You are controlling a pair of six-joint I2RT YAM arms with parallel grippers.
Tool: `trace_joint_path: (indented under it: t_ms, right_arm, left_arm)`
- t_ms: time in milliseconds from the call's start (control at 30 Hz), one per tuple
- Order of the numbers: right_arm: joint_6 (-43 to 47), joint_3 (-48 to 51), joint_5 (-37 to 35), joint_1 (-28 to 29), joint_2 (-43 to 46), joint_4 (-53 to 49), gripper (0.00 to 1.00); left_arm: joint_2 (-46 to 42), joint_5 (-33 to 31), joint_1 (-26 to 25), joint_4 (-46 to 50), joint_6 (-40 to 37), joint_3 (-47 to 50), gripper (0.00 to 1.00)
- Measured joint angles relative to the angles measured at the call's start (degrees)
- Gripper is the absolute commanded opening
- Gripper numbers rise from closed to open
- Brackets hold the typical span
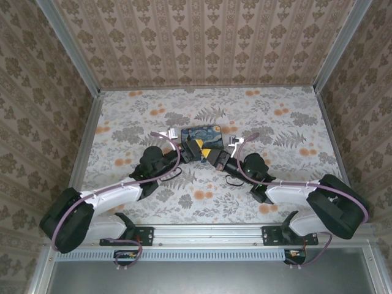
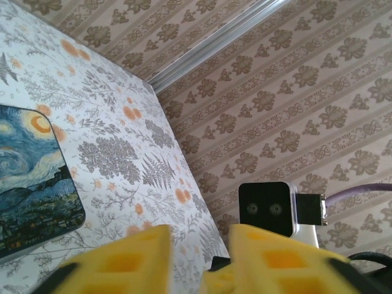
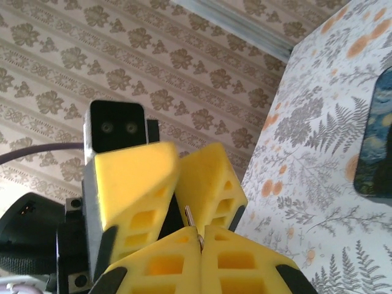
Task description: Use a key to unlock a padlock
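Thrice spotted, flat on the grey floral table (image 1: 288, 177), the dark-blue starry-night painted box (image 1: 205, 132). Found the left yellow foam-fingered gripper (image 2: 200, 233) narrowly parted near it; could not tell around what. Found the right yellow foam-fingered gripper (image 3: 201, 237) pinched on the slim metal key (image 3: 189, 215), long axis along its fingers, pointing between the left fingers (image 3: 138, 184).

Only a sliver of the key (image 3: 189, 215) pokes from the right gripper (image 3: 200, 239); the box (image 2: 27, 184) runs off the picture's edge.
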State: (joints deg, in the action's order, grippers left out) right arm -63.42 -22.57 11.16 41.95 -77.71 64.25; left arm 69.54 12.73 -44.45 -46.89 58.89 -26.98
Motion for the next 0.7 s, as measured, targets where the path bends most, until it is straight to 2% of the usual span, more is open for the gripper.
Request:
trace_joint_path:
  t_ms: [100,267,500,700]
  right_arm:
    - [0.04,0.85,-0.31,-0.2,1.68,-1.6,0.0]
    - [0.66,2.38,-0.39,-0.2,7.41,-7.02,0.0]
    - [2.89,3.67,-0.46,-0.2,16.61,-17.0,0.0]
    - [3.48,3.67,-0.68,-0.2,18.64,-21.38,0.0]
  left_arm:
    - [-0.31,-0.15,0.02,2.75,-0.26,-0.31,0.59]
    - [-0.7,-0.13,0.31,7.48,-0.9,-0.96,0.72]
    - [0.0,0.55,0.85,11.82,-1.29,-3.34,0.78]
    - [3.41,2.23,1.53,12.09,-1.27,-7.15,0.79]
